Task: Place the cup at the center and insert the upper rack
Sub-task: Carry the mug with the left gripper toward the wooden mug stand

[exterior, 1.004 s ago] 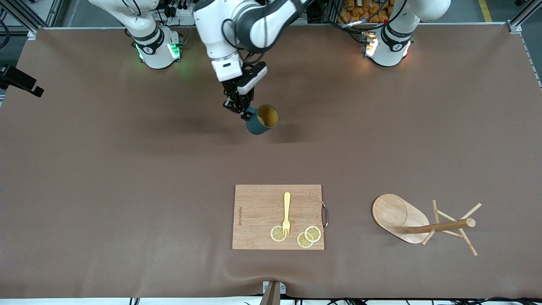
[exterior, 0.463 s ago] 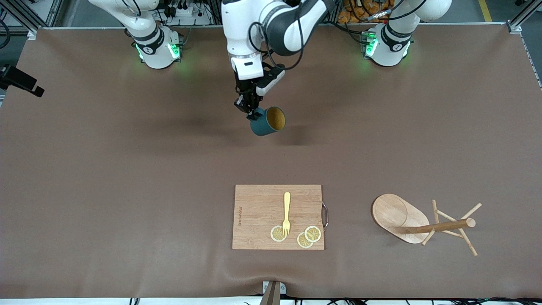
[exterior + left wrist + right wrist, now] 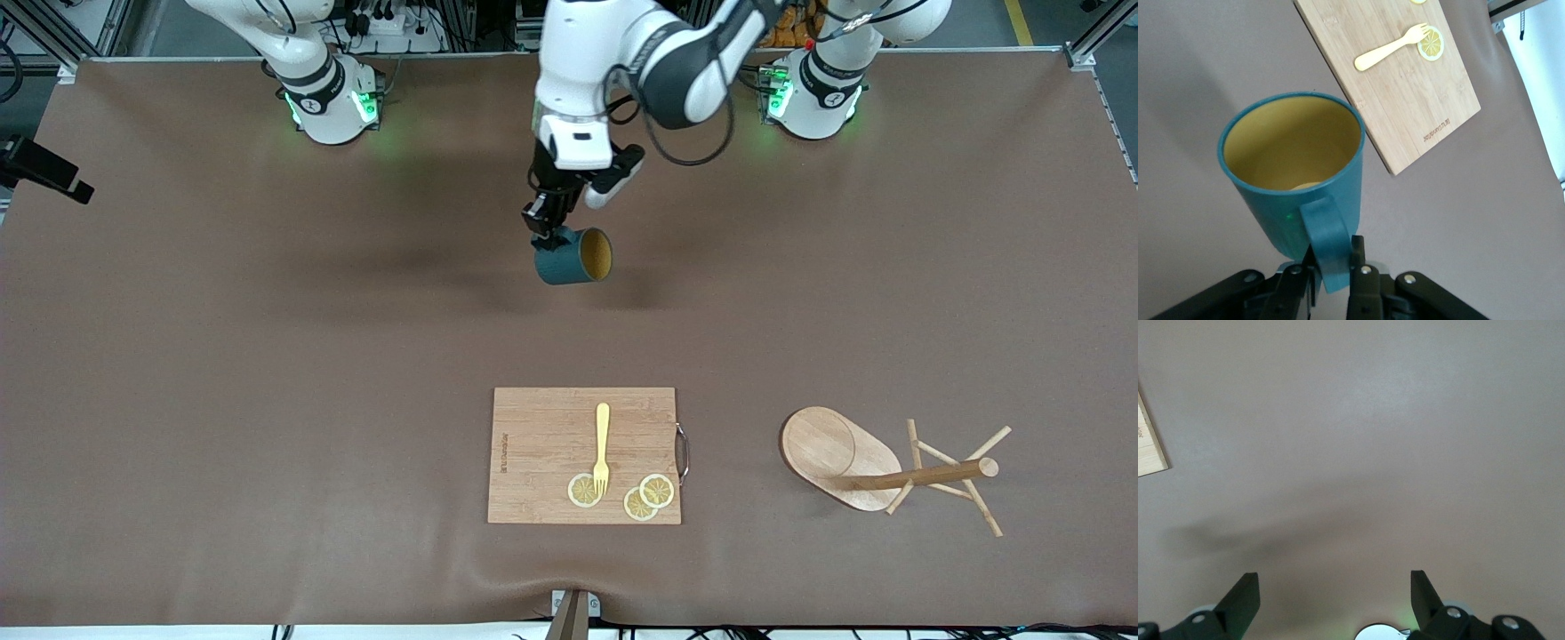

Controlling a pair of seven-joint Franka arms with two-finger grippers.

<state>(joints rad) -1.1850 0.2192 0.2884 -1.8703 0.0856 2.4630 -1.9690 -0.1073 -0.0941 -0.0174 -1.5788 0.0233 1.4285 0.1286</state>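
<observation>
We are carrying the cup over the worktop's middle

Our left tool (image 3: 544,222) is pinching the cup (image 3: 572,258) by its handle, tipping its mouth sideways, farther from the front camera than the cutting board (image 3: 542,444). Our right tool (image 3: 1331,597) is waiting, spread. The upper rack (image 3: 889,467) is standing upright beside the board; nothing is blocking us.

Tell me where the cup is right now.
The cup hangs tilted from the left gripper, clamped by its handle, over bare table, with the cutting board nearer the front camera.
</observation>
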